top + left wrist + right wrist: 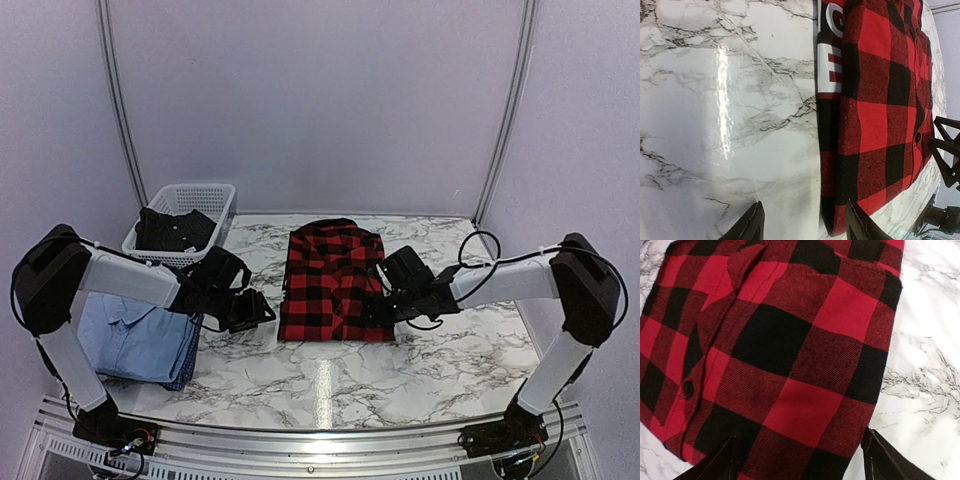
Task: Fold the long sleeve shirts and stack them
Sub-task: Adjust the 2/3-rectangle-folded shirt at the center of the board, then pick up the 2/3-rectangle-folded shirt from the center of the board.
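Note:
The red-and-black check flannel shirt (333, 282) lies folded in a neat rectangle at the table's middle. It also shows in the left wrist view (880, 115), with white lettering along its left edge, and in the right wrist view (775, 355). The light blue collared shirt (135, 335) lies folded at the left front edge. My left gripper (262, 310) is open and empty just left of the flannel's near left corner; in the left wrist view (805, 222) one finger is over marble, the other over the shirt's edge. My right gripper (380, 305) is open over the flannel's near right corner (800, 460).
A white mesh basket (184, 222) with dark clothing inside stands at the back left. The marble table (330, 375) ends in a metal rail at the front. White curtain walls close in the back and sides.

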